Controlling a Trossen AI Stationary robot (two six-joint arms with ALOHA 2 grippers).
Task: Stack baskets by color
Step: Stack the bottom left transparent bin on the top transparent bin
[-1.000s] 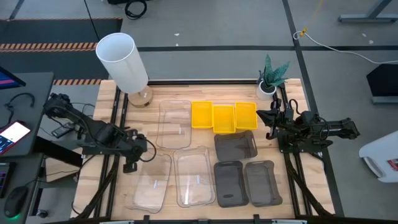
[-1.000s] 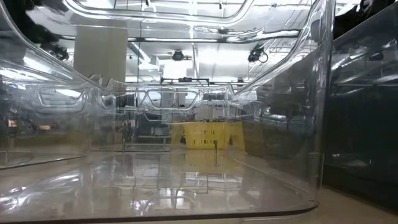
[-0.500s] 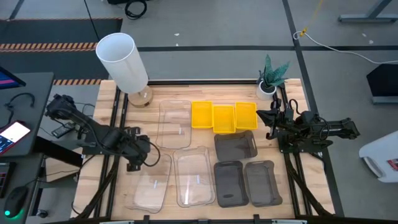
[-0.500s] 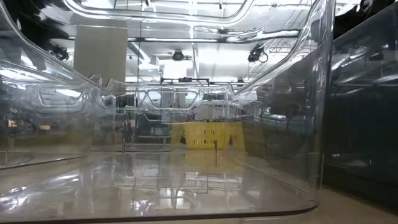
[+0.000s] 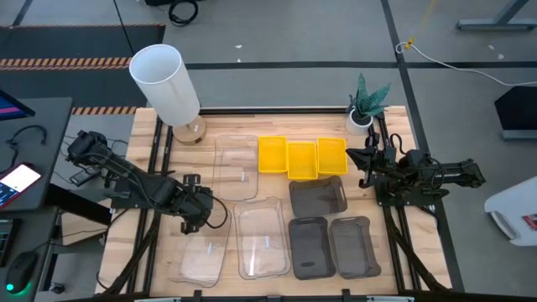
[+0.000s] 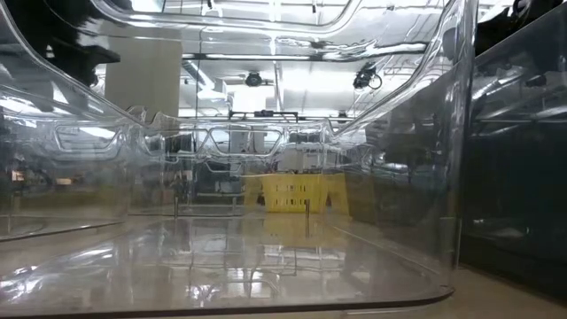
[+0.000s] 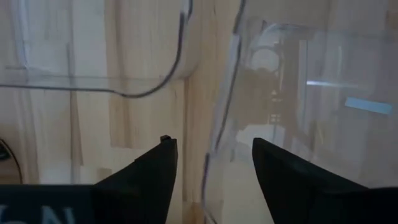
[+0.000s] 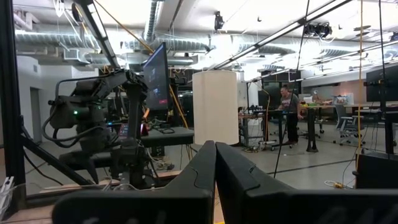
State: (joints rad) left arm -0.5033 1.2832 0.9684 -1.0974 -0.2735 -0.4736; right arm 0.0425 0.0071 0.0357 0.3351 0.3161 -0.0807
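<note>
A wooden table [image 5: 134,151] seen from above carries nine baskets, none stacked, with a dark robot arm at each side.

The tall white cylinder [image 5: 164,84] stands at the table's far left corner, the largest thing on it.

Three clear baskets fill the left half. One clear basket [image 5: 236,166] lies toward the far edge, left of centre. A second clear basket [image 5: 263,239] lies at the near edge, about the middle. A third clear basket [image 5: 201,252] lies at the near left, just beside the second.

Three smoky dark grey baskets sit in the right half. One grey basket [image 5: 318,197] lies near the table's centre; the other two, a grey basket [image 5: 311,246] and a grey basket [image 5: 353,246], lie side by side at the near edge.

Three small yellow baskets [image 5: 302,157] stand in a touching row toward the far edge, between the far clear basket and the right arm.

A small white plant pot [image 5: 361,117] with a green plant sits at the far right corner.

The left gripper [image 5: 195,215] hovers over the far end of the near-left clear basket. In the left wrist view its fingers [image 7: 149,177] are spread apart, one on each side of a clear basket's wall, holding nothing.

The right gripper [image 5: 356,159] rests at the right edge, beside the yellow row, well apart from the grey baskets. Its fingers [image 8: 205,168] are pressed together, empty.
</note>
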